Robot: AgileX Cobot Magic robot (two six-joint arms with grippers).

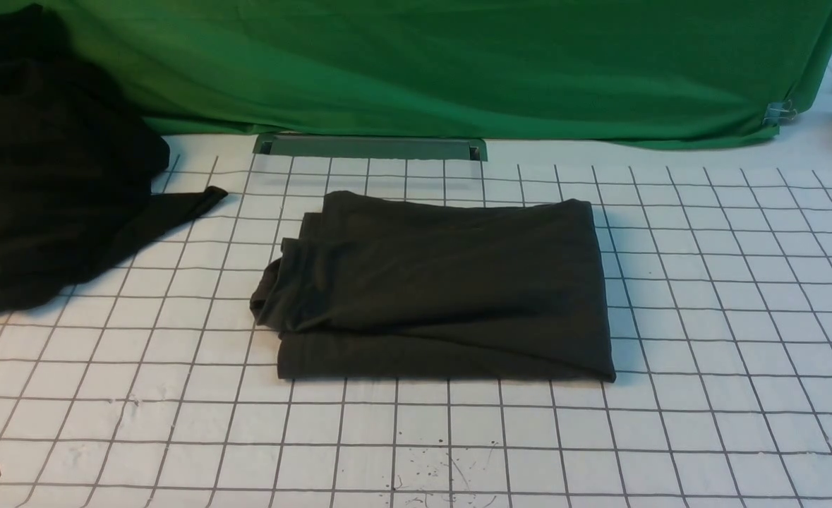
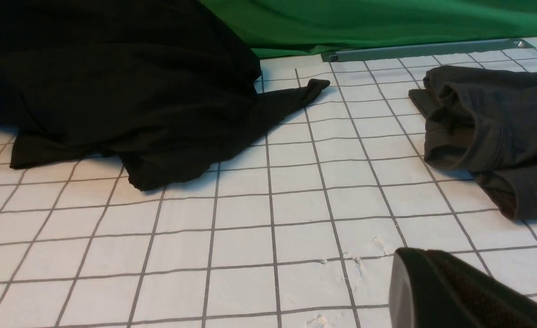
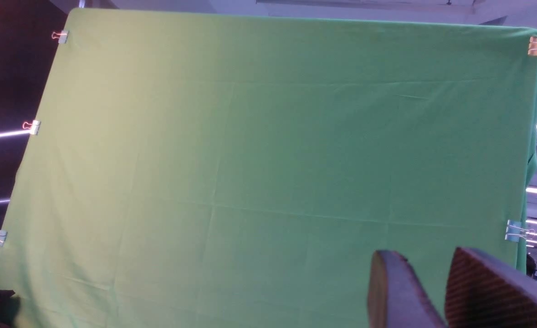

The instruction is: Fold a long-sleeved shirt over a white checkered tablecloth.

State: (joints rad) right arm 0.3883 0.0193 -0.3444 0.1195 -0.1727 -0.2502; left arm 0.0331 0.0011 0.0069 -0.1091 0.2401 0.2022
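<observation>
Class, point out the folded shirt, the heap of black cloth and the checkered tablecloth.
long-sleeved shirt [image 1: 451,282], front view, middle of its top layer.
heap of black cloth [image 1: 49,169], front view, its bulk.
white checkered tablecloth [image 1: 726,367], front view, bare squares.

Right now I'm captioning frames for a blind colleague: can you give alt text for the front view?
A dark long-sleeved shirt lies folded into a rectangle on the white checkered tablecloth. A heap of black cloth sits at far left, before a green backdrop.
</observation>
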